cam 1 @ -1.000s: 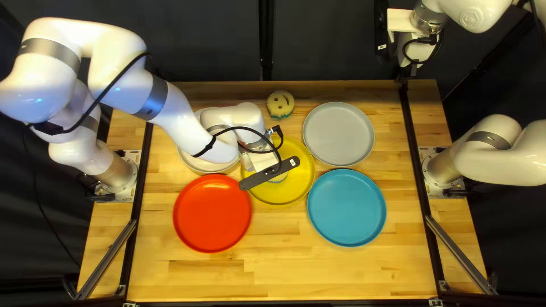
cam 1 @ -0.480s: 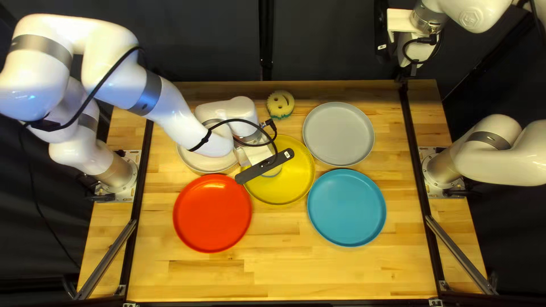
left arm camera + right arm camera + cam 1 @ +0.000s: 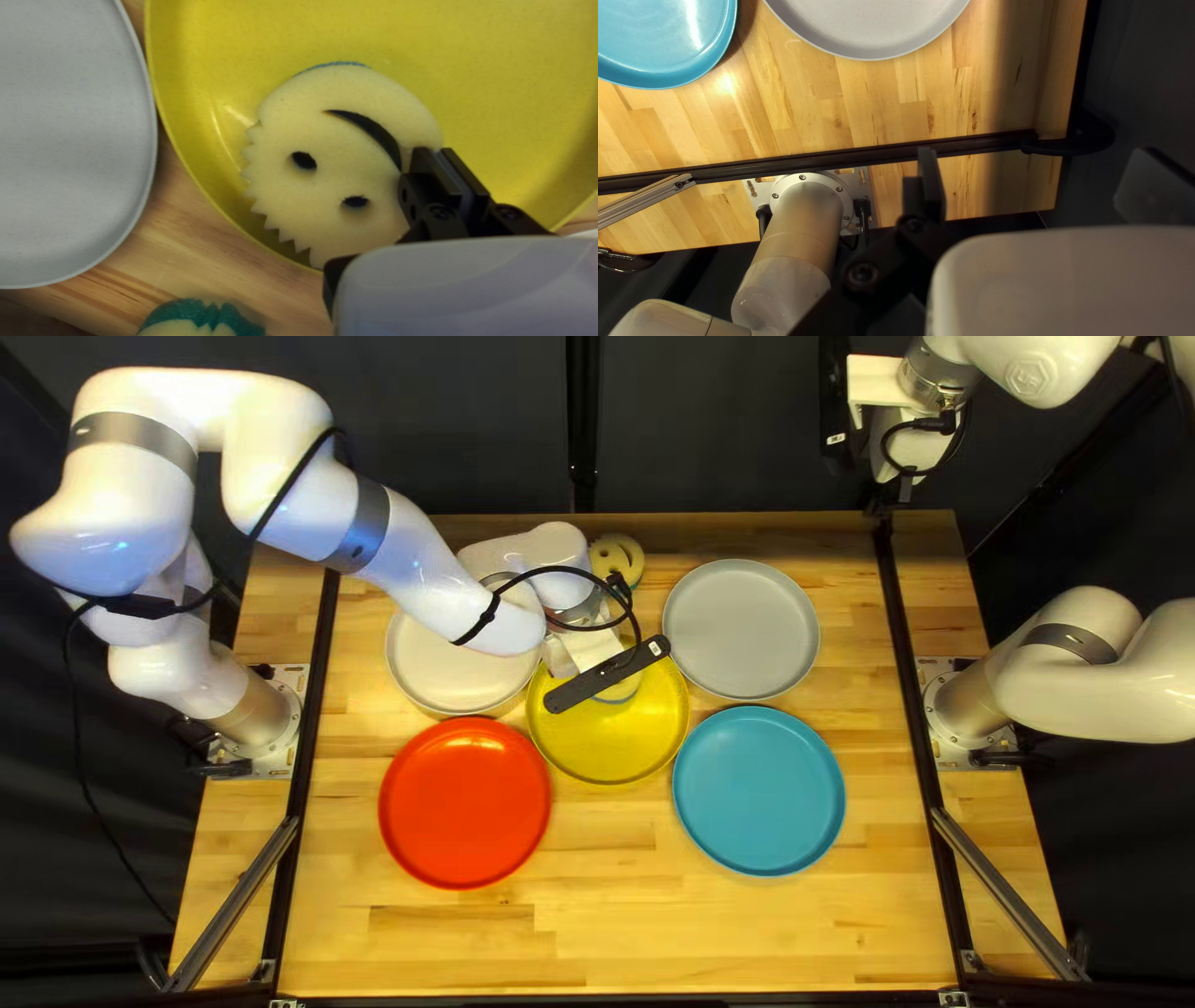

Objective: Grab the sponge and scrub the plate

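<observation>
A pale yellow smiley sponge (image 3: 327, 177) with a blue underside lies flat on the yellow plate (image 3: 467, 60), close to its rim. My left gripper (image 3: 423, 168) is shut on the sponge's edge; only its black fingers (image 3: 444, 186) on one side show. In the top left view the left gripper (image 3: 609, 683) sits over the far part of the yellow plate (image 3: 607, 747), and the sponge is mostly hidden under it. My right gripper (image 3: 1036, 182) hangs open and empty, high above the table's right edge beside its own arm base (image 3: 803, 210).
A second smiley sponge (image 3: 618, 555) lies at the back, partly behind my left wrist. Around the yellow plate sit a white plate (image 3: 448, 672), a grey plate (image 3: 742, 630), an orange plate (image 3: 464, 801) and a blue plate (image 3: 758, 791).
My left gripper slid the sponge first a little left, then toward the yellow plate's far right. The left arm swung back with it, uncovering more of the white plate. The right arm stayed still.
</observation>
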{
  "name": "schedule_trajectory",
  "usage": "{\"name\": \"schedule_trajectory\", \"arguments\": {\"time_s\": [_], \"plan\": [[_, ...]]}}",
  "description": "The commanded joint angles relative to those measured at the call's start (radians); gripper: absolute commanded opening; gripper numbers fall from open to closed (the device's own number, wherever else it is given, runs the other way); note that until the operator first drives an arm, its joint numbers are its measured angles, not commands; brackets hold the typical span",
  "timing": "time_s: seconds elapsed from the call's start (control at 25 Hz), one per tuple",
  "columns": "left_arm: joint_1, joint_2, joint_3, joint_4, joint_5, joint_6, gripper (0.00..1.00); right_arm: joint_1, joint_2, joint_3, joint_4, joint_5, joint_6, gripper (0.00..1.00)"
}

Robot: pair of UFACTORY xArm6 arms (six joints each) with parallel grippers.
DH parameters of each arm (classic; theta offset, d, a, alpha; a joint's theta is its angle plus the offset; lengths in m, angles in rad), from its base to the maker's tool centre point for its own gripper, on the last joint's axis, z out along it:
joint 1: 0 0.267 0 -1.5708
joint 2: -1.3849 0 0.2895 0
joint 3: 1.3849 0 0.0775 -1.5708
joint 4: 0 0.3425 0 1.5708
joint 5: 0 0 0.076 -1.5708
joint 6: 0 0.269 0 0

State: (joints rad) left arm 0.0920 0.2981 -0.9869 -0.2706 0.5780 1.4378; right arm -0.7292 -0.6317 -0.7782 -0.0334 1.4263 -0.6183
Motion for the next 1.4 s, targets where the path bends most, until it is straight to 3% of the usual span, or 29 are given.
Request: {"name": "schedule_trajectory", "arguments": {"time_s": [0.04, 0.36, 0.6, 0.8, 1.04, 1.4], "plan": [[-0.030, 0.008, -0.009, 0.004, -0.009, -0.016, 0.00, 0.000, 0.000, 0.000, 0.000, 0.000, 0.000, 1.00], [-0.109, -0.063, 0.083, 0.009, -0.026, -0.064, 0.00, 0.000, 0.000, 0.000, 0.000, 0.000, 0.000, 1.00], [-0.112, -0.136, 0.204, -0.018, -0.051, -0.057, 0.00, 0.000, 0.000, 0.000, 0.000, 0.000, 0.000, 1.00], [-0.095, -0.158, 0.230, -0.022, -0.042, -0.054, 0.00, 0.000, 0.000, 0.000, 0.000, 0.000, 0.000, 1.00], [-0.059, -0.106, 0.168, -0.026, -0.036, -0.031, 0.00, 0.000, 0.000, 0.000, 0.000, 0.000, 0.000, 1.00], [-0.051, 0.009, 0.007, -0.015, -0.017, -0.011, 0.00, 0.000, 0.000, 0.000, 0.000, 0.000, 0.000, 1.00]]}}
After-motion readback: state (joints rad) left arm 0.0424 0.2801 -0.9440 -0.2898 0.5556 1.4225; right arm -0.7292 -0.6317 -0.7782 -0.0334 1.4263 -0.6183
